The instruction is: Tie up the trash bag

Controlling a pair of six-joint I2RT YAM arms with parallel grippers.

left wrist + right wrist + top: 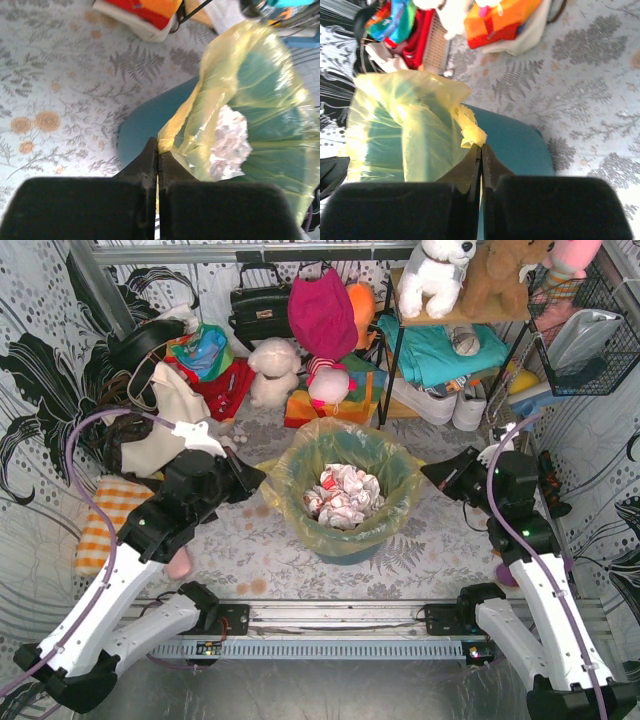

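The trash bag (400,475), thin yellow-green plastic, lines a teal bin (345,545) in the middle of the table, with crumpled white paper (343,495) inside. My left gripper (258,480) sits at the bag's left rim. In the left wrist view its jaws (158,150) are shut, with the edge of the bag (260,100) pinched at the tips beside the bin (140,130). My right gripper (428,472) is at the right rim. In the right wrist view it (481,146) is shut on a bunched fold of the bag (405,135), over the bin (515,145).
A cream tote bag (175,425) and an orange checked cloth (108,515) lie left of the bin. Behind it are a white plush bear (272,370), a black handbag (262,305) and a shelf (450,330) with toys. A wire basket (590,320) hangs at the right.
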